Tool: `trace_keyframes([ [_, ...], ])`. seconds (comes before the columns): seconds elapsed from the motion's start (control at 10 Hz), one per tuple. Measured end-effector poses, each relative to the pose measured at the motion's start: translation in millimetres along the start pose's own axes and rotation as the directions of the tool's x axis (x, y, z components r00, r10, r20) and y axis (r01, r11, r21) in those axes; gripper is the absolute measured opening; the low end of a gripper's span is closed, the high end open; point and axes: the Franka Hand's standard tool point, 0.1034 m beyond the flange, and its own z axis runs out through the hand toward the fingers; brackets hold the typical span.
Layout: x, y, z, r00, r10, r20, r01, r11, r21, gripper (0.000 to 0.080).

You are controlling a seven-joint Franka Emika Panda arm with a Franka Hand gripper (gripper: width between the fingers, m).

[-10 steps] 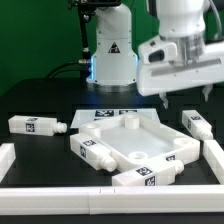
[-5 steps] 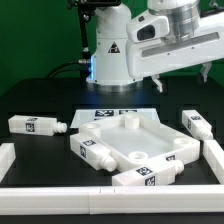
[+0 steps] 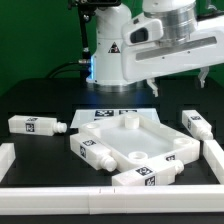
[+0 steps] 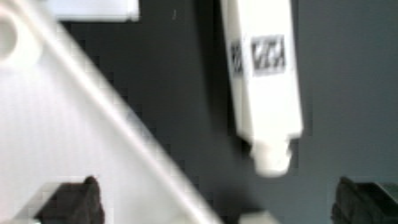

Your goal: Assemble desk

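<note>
The white rimmed tabletop panel [image 3: 135, 142] lies flat in the middle of the black table. Four white post legs with square tags lie around it: one at the exterior view's left [image 3: 35, 125], one leaning on the panel's left front corner [image 3: 92, 153], one along its front edge [image 3: 146, 175], and one at the right [image 3: 197, 124]. My gripper [image 3: 180, 84] hangs high above the panel's back right, open and empty, touching nothing. In the wrist view the panel [image 4: 63, 130] and one leg [image 4: 263, 70] lie far below my open gripper [image 4: 222, 205], whose dark fingertips [image 4: 71, 200] stand wide apart.
The marker board [image 3: 108, 113] lies flat behind the panel. A long white border rail [image 3: 100, 200] runs along the front, with side pieces at left [image 3: 5, 158] and right [image 3: 214, 160]. The robot base [image 3: 108, 55] stands at the back.
My gripper has risen and shifted a little toward the exterior view's left, tilting as it went. It stays open and empty. No part has moved.
</note>
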Motion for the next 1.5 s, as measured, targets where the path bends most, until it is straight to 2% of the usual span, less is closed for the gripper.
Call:
trace_keyframes([
  [0.2,38.0,31.5,-12.3,1.000,-0.014,-0.015,0.014,1.000,0.014,0.0649],
  [0.3,48.8,38.6,-17.5,0.998,-0.044,-0.035,0.045,0.999,0.026,0.0649],
  [0.7,45.5,37.3,-12.4,0.999,-0.039,-0.025,0.040,0.999,0.023,0.0649],
  [0.8,53.4,40.2,-7.1,0.999,-0.036,-0.016,0.036,0.999,0.007,0.0649],
  [0.9,83.2,45.7,-12.0,0.999,-0.045,-0.022,0.045,0.999,-0.001,0.0649],
  [1.0,111.6,53.4,-24.1,0.998,-0.032,-0.051,0.032,0.999,0.001,0.0649],
  [1.1,126.0,61.1,-37.2,0.997,-0.029,-0.069,0.029,1.000,0.000,0.0649],
  [1.2,128.2,63.8,-38.7,0.997,-0.025,-0.076,0.026,1.000,0.011,0.0649],
  [1.4,127.4,62.1,-37.4,0.997,-0.028,-0.074,0.029,1.000,0.011,0.0649],
  [1.5,129.4,62.4,-32.7,0.996,-0.041,-0.083,0.040,0.999,-0.019,0.0649],
])
